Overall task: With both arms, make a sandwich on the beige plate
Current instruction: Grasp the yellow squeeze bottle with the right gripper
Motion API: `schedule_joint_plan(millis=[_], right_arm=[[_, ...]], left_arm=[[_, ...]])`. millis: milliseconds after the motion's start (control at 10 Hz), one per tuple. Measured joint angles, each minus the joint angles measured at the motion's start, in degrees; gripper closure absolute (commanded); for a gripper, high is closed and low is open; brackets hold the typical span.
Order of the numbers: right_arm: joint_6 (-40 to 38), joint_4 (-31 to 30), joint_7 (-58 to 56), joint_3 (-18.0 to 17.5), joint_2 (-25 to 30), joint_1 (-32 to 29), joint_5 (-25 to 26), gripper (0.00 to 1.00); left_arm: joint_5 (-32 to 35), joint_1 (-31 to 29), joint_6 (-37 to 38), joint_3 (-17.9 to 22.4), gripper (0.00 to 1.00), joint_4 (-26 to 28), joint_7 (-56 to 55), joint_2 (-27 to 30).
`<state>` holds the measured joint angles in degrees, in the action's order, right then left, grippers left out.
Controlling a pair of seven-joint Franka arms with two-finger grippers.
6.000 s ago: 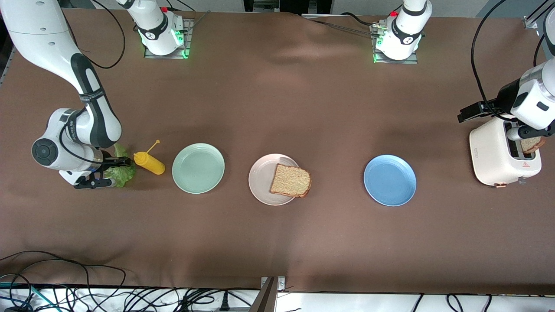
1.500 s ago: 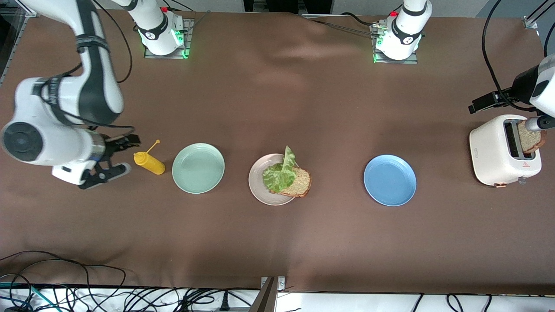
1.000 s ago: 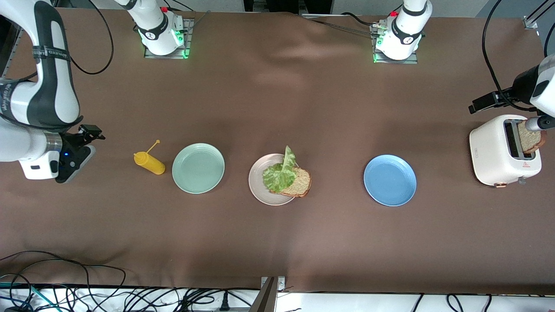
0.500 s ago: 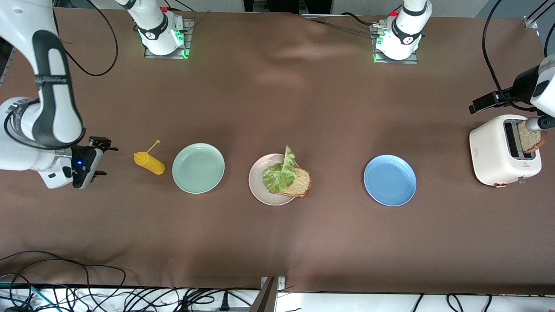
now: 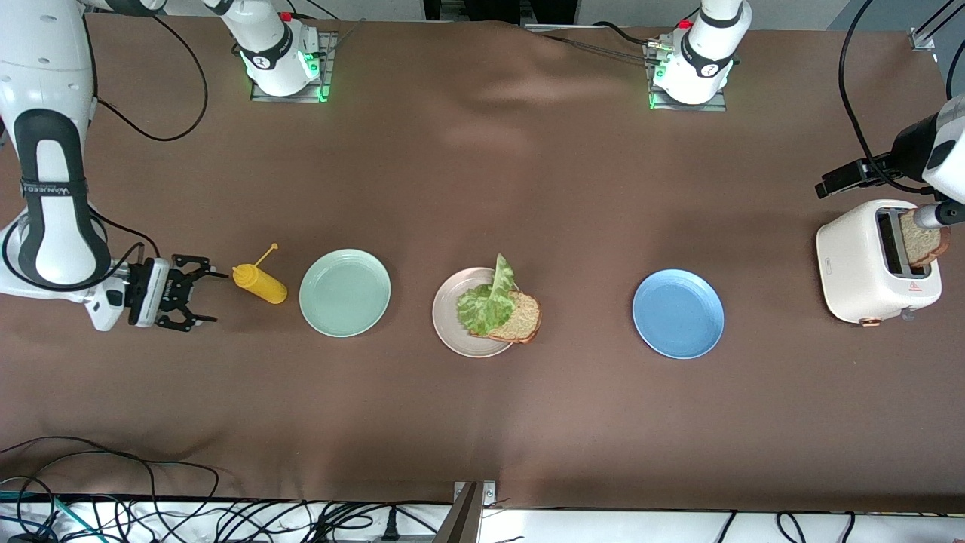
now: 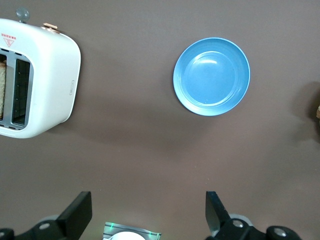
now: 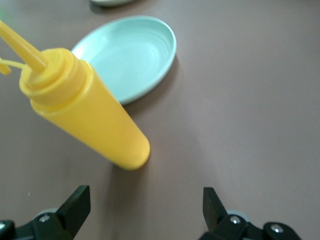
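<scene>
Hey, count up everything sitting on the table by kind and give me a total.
Plates: 3, the beige plate, a mint-green plate, a blue plate
Bread slices: 2, one on the beige plate, one in the toaster
Lettuce leaf: 1
Mustard bottle: 1
Toaster: 1
Total: 8

Matt brown cloth, faintly rippled, covers the bench [image 5: 482, 422]. The yellow squeeze bottle [image 7: 87, 115] looks like smooth, soft-sheened plastic. The round blue plate [image 6: 211, 76] shines glossy. The white toaster [image 6: 50, 77] has a smooth satin shell.
</scene>
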<state>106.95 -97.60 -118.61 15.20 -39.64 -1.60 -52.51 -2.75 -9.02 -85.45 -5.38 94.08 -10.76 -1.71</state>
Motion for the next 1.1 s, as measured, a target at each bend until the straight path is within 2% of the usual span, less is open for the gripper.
schedule_joint_plan(millis=[200,500,600,700,800,900,1000,1100], right_arm=[[-7.36,0.00,-5.32,-0.06,-1.44,-0.22,-5.01,0.00],[-14.50,-0.08,-14.72,-0.08,-3.84,-1.15,-9.60,0.00],[-15.38,-0.10,-17.29,-0.10,-4.91,-1.27,-11.71,0.15],[-15.67,-0.09,-19.01,-0.18,-5.63,-1.29,-14.07,0.47],[-15.84,-0.09,-19.57,-0.36,-5.88,-1.28,-15.67,0.68],[-15.94,0.03,-19.59,-0.52,-5.86,-1.28,-16.30,0.85],[-16.05,0.14,-19.51,-0.57,-5.86,-1.28,-16.43,0.91],[-16.22,0.15,-18.50,-0.57,-5.86,-1.28,-16.48,0.94]], left_arm=[[0.00,0.00,0.00,0.00,0.00,0.00,0.00,0.00],[0.00,0.00,0.00,0.00,0.00,0.00,0.00,-0.01],[0.00,0.00,0.00,0.00,0.00,0.00,0.00,-0.01],[0.00,0.00,0.00,0.00,0.00,0.00,0.00,-0.01],[0.00,0.00,0.00,0.00,0.00,0.00,0.00,-0.01],[0.00,0.00,0.00,0.00,0.00,0.01,0.00,-0.01],[0.00,0.00,0.00,0.00,0.00,0.01,0.00,-0.01],[0.00,0.00,0.00,0.00,0.00,0.01,0.00,-0.01]])
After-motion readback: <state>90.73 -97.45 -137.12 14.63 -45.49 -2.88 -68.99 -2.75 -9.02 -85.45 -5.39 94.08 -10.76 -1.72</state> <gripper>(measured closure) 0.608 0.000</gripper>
